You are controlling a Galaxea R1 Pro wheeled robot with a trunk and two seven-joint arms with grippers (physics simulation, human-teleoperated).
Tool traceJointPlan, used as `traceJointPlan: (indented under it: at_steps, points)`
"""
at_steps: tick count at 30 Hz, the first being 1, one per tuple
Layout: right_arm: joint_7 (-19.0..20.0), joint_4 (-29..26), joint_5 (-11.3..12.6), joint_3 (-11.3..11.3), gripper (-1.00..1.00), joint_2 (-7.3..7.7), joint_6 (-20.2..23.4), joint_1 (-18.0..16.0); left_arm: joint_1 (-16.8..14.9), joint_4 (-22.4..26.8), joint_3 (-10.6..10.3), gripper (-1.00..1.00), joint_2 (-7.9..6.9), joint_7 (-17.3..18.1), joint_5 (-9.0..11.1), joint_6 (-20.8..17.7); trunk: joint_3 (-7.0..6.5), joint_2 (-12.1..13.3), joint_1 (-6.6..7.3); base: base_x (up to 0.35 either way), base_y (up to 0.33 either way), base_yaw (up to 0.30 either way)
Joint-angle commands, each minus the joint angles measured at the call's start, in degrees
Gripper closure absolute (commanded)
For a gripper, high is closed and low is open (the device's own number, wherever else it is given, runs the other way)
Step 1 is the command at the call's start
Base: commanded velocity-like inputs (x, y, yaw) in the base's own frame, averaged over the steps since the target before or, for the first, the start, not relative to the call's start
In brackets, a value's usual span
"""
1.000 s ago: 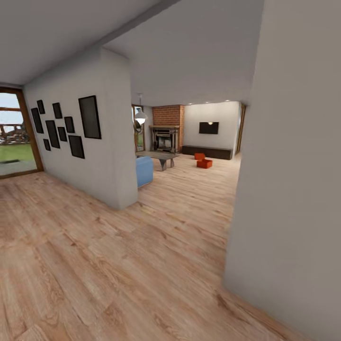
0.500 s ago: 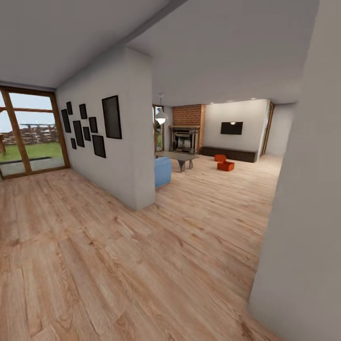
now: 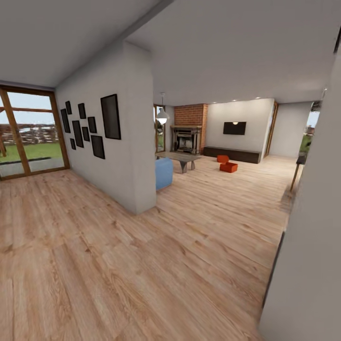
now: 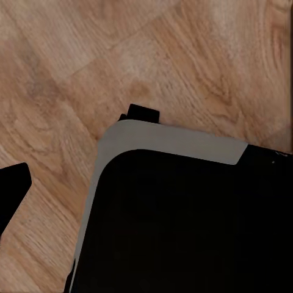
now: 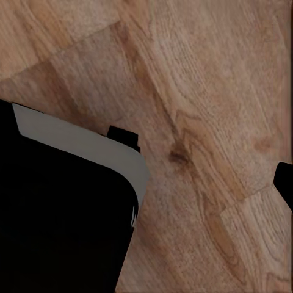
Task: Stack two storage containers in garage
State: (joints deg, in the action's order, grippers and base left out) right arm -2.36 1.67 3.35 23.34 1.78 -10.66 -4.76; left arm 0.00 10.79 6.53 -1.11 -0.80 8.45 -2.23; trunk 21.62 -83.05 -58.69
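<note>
Containers point(image 3: 226, 164) sat far off on the living room's plank floor point(image 3: 142, 265) near the dark TV bench point(image 3: 232, 155). Steering wide of the right-hand wall point(image 3: 308, 265) seemed wise. Tool states could not be told.

1. A wide stretch of light wood plank floor point(image 3: 199, 227) is lying open toward the living room.
2. A white partition wall point(image 3: 135, 156) is standing at the left of this way, with the blue sofa point(image 3: 164, 173) and the coffee table point(image 3: 180, 157) behind it.
3. A grey wall point(image 3: 308, 265) is closing the right side, very near.
4. The two storage containers point(image 3: 227, 164) are sitting on the floor far ahead, near the low dark bench point(image 3: 232, 154).
</note>
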Motion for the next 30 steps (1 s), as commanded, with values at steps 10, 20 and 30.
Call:
traceJointPlan:
  at_steps: [10,20,30]
  points:
    - [-0.1,0.2,0.3,0.5,-1.00,-0.03,-0.4,-0.1,0.0,0.1,0.1,-1.00,-0.01,-0.1,0.6,-0.2,0.06,0.0,-0.03,0.324,0.000,0.000]
    - [-0.2,0.2,0.4,0.5,-1.00,0.02,-0.5,-0.1,0.0,0.0,0.0,-1.00,-0.03,-0.1,0.6,-0.2,0.06,0.0,-0.03,0.324,0.000,0.000]
    - [-0.3,0.2,0.0,0.5,-1.00,0.08,-0.7,-0.1,0.0,0.0,0.0,-1.00,-0.03,-0.1,0.6,-0.2,0.06,0.0,-0.03,0.324,0.000,0.000]
